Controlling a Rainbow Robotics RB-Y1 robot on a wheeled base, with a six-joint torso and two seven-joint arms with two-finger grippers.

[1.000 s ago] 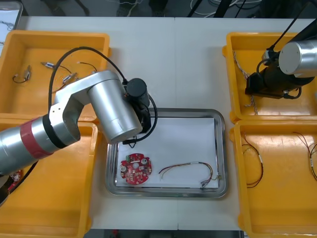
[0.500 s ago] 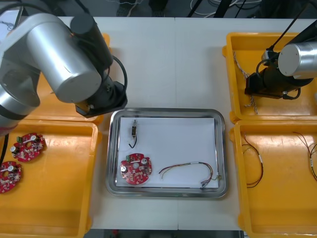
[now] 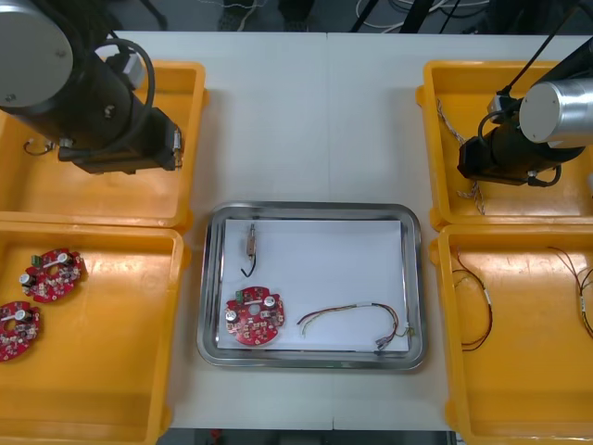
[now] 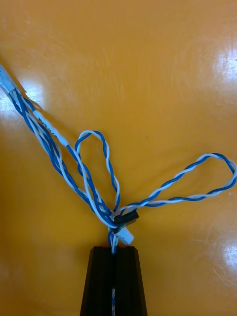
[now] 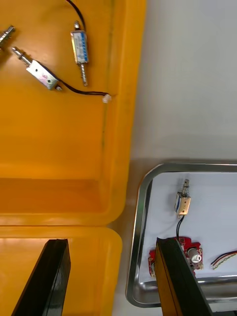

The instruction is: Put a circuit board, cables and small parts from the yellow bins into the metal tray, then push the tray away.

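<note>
Right wrist view: twisted blue-white cable (image 4: 98, 205)

Glossy plastic bins (image 3: 102, 199), shiny metal tray (image 3: 306, 360) with matt white inside, matt black fingers (image 5: 49, 276), smooth-sheathed cable (image 4: 49, 142).

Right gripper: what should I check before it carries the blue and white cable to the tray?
1. Right gripper shut on cable: ok.
2. Cable's loops will lift untangled: cannot tell.
3. Bare room in tray: ok.
4. Left gripper open, over the far left bin, off the tray: ok.
5. Board and small part lie in tray: ok.
</note>
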